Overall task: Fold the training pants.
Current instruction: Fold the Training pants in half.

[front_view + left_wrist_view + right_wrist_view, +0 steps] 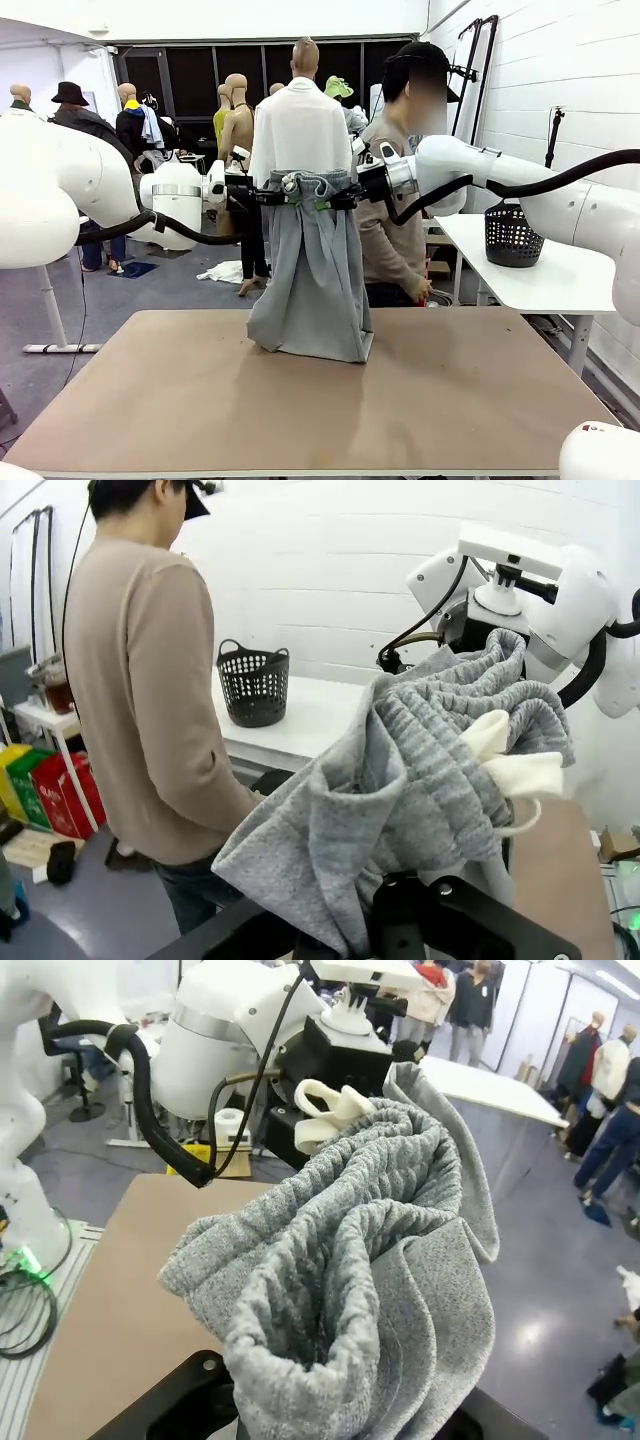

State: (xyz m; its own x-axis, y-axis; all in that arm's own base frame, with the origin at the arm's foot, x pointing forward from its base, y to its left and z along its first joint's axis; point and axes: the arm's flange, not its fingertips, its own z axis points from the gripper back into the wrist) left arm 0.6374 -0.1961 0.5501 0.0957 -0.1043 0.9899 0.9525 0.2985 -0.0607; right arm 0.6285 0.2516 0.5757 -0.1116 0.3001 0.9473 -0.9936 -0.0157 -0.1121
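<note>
The training pants (312, 280), light grey jersey, hang between my two arms above the table, and their leg ends rest crumpled on the tabletop. My left gripper (277, 197) is shut on the left side of the gathered waistband. My right gripper (339, 198) is shut on its right side, close to the left one. Bunched waistband cloth (420, 770) with the pale drawstring (520, 765) covers my fingers in the left wrist view. The right wrist view has the same folds (340, 1250) hiding the fingertips, with the left arm's wrist (250, 1030) behind them.
A person (395, 240) in a tan top stands at the far side, right behind the pants. A black mesh basket (512, 236) sits on a white side table (545, 270) at the right. The brown tabletop (200, 390) spreads wide in front of the pants.
</note>
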